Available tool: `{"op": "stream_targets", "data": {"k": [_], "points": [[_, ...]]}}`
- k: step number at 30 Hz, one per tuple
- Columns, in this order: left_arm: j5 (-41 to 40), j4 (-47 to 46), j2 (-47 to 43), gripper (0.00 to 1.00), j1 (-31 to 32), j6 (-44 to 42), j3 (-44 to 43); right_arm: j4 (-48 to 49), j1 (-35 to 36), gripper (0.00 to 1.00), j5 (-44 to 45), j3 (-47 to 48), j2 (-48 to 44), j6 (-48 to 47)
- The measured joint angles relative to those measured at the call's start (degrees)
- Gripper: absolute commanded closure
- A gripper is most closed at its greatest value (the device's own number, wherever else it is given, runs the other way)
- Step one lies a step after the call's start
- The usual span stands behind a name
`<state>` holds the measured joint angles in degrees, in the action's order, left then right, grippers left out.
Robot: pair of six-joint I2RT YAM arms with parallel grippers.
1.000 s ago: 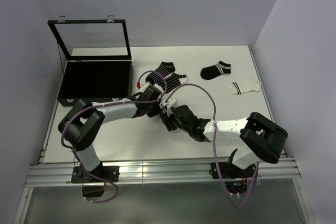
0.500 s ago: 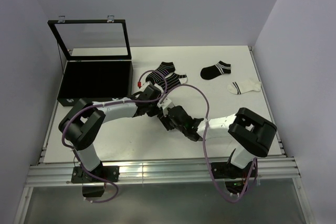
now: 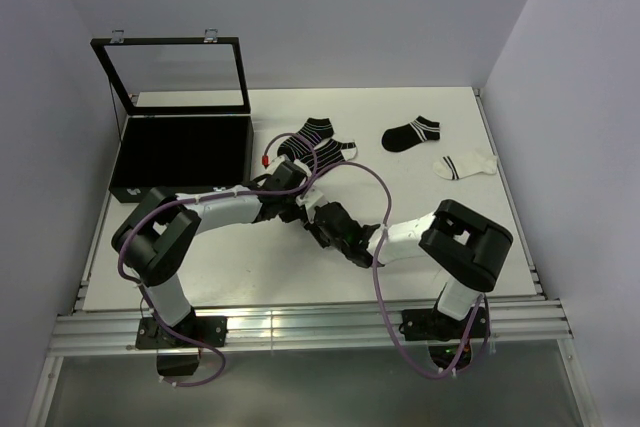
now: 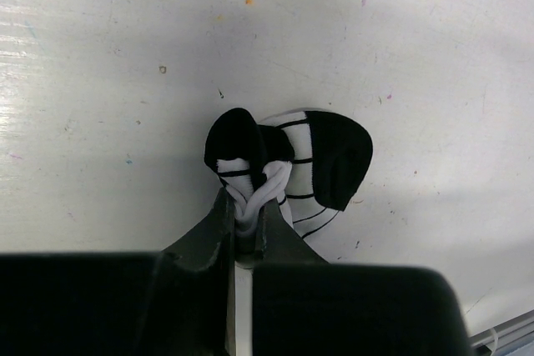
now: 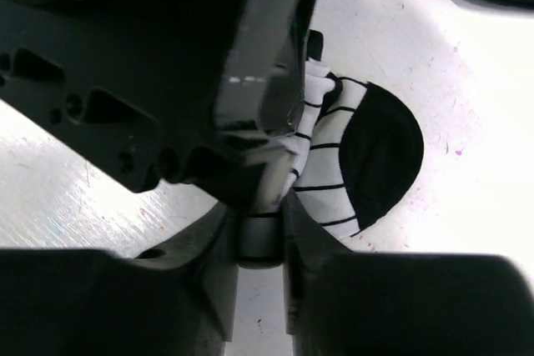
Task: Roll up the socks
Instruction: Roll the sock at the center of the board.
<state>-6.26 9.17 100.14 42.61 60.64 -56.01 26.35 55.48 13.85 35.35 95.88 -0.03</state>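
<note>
A white sock with black stripes and a black toe [image 4: 321, 152] lies bunched on the white table. My left gripper [image 4: 246, 221] is shut on its twisted white middle. My right gripper [image 5: 263, 235] comes from the opposite side, its jaws narrowed around a fold of the same sock [image 5: 359, 156], right against the left gripper's body [image 5: 209, 56]. In the top view both grippers [image 3: 305, 209] [image 3: 324, 223] meet mid-table and hide this sock. A black striped pair [image 3: 315, 143], a black sock [image 3: 411, 133] and a white sock [image 3: 465, 164] lie flat farther back.
An open black case [image 3: 185, 147] with its glass lid [image 3: 178, 75] raised stands at the back left. A purple cable [image 3: 370, 172] loops over the table above the right arm. Walls close in the table on both sides.
My right gripper has slid left, up against the left gripper, and its jaws have narrowed onto the sock. The right arm's elbow has folded inward. The left gripper has kept its grip.
</note>
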Motion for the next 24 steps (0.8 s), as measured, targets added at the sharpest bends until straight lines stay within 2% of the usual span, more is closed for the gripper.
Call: {"op": "stream_targets", "data": {"k": [4, 5, 7, 10, 12, 13, 17, 19, 22, 24], "points": [[0.00, 0.00, 0.00, 0.93, -0.07, 0.04, 0.00, 0.07, 0.04, 0.98, 0.28, 0.00, -0.02, 0.76], [-0.02, -0.02, 0.00, 0.87, -0.09, 0.07, 0.00, 0.07, 0.04, 1.00, 0.35, 0.00, -0.07, 1.09], [-0.04, -0.09, -0.02, 0.83, -0.17, 0.09, 0.04, 0.04, 0.02, 1.00, 0.26, 0.00, -0.09, 1.55], [-0.11, -0.85, -0.44, 0.69, -0.35, 0.48, 0.87, -0.20, -0.68, 1.00, -1.36, 0.00, -0.33, 2.84], [-0.17, -2.10, -1.27, 0.64, -0.57, 0.94, 2.40, -0.90, -1.81, 1.00, -3.74, 0.28, -0.55, 4.02], [-0.22, -2.73, -1.88, 0.57, -0.72, 1.36, 3.34, -1.20, -2.51, 1.00, -5.42, 0.55, -0.57, 4.72], [-0.26, -4.31, -3.93, 0.50, -1.44, 2.56, 6.54, -1.73, -6.23, 1.00, -14.40, 1.07, -0.57, 8.20], [-0.66, -5.27, -5.31, 0.41, -1.64, 3.21, 8.09, -1.81, -8.55, 1.00, -19.02, 1.09, -0.57, 9.99], [-1.55, -6.23, -7.74, 0.34, -1.79, 4.17, 10.38, -3.58, -11.72, 1.00, -25.55, 2.01, -0.33, 12.24], [-2.54, -6.93, -10.03, 0.33, -1.84, 4.87, 12.44, -4.96, -13.62, 1.00, -29.90, 3.39, 0.66, 13.46]]}}
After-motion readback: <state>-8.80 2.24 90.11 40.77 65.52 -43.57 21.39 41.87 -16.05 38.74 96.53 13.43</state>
